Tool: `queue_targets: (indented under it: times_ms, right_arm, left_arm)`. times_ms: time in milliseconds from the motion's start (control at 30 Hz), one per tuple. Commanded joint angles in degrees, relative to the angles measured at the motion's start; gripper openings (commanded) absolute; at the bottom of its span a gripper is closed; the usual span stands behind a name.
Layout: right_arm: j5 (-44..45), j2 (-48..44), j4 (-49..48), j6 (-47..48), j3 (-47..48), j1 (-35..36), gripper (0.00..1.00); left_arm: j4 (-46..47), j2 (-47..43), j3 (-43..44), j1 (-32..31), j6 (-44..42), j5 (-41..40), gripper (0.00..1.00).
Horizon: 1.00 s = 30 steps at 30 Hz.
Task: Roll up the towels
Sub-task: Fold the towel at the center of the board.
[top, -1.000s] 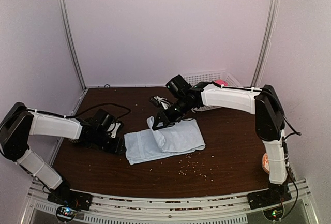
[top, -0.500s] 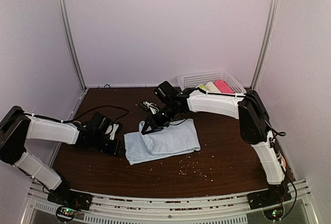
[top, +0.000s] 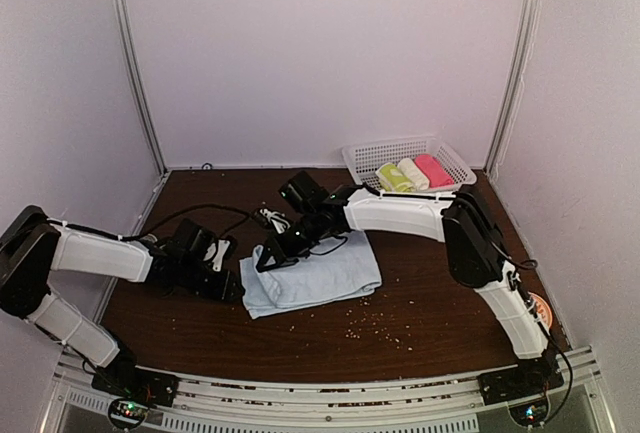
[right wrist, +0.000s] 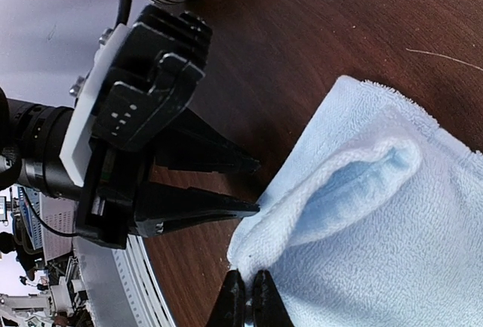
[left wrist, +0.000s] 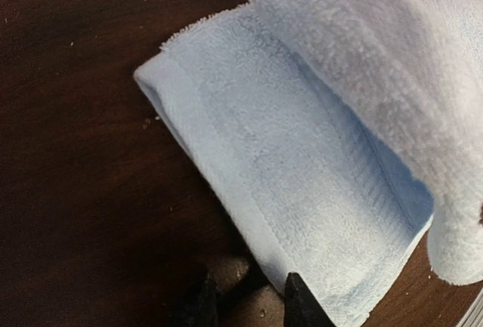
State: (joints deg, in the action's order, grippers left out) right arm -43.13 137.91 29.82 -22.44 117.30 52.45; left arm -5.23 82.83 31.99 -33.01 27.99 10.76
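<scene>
Crumbs: scattered on the table, just in front of the cloth.
Left gripper: low at the cloth's left hem, forearm lying along the table. Its fingers are apart but narrower than a second ago, with the hem at their tips and not yet gripped.
Pale blue towel: mid-table, now doubled over toward the left.
Right gripper: fingers clamped on the folded edge. The arm is stretched far left, having swept that fold across.
Meaning: the fold is nearly laid, and rolling probably starts here.
Basket: far right, holding the rolled yellow-green towel.
</scene>
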Motion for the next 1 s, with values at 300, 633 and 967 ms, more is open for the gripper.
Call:
queue_targets:
  times_ms: [300, 633, 967]
  right_arm:
    - [1.4, 5.7, -4.5, -2.1, 4.6, 0.6, 0.00]
    - [3.1, 6.3, -6.8, -2.9, 6.4, 1.0, 0.00]
    - [4.0, 7.9, -9.3, -4.0, 7.0, 1.3, 0.00]
  left_arm:
    - [1.7, 0.8, -0.9, -0.2, -0.2, 1.3, 0.30]
    - [2.1, 1.5, -0.7, -0.3, -0.3, 1.9, 0.30]
    - [2.1, 1.3, -0.8, -0.3, -0.2, 2.1, 0.30]
